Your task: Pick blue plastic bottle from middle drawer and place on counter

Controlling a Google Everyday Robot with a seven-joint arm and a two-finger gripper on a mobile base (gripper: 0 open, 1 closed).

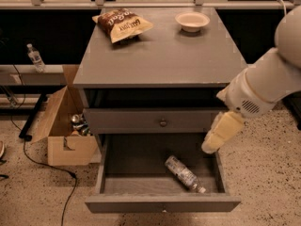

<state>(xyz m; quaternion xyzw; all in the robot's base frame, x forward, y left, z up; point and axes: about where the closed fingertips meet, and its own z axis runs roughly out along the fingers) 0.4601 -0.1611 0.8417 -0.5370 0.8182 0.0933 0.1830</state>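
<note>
A: Camera view: where is the gripper [210,146] hanging?

B: It is hanging tip-down over the right side of the open drawer [162,203], near its back corner and below the counter [164,60]. It is open.

A: Is it touching the bottle [184,174]?

B: No, they are apart. The bottle is lying on its side on the drawer floor, right of centre, with its cap pointing toward the front right corner. It is sitting lower than the gripper and to its left.

A: What is the gripper hanging from?

B: A thick white arm [268,86] is reaching in from the right edge, crossing in front of the cabinet's right side.

A: And above the drawer?

B: A shallower front with a round knob [163,123] is sitting closed, just under the counter. On the counter, a chip bag [121,24] is lying at the back left and a small bowl [192,20] is standing at the back right.

A: Anything on the floor?

B: A cardboard box [66,142] is standing open left of the cabinet, with a dark cable [47,164] trailing in front of it. A second bottle [35,58] is standing upright on a low ledge at the far left.
</note>
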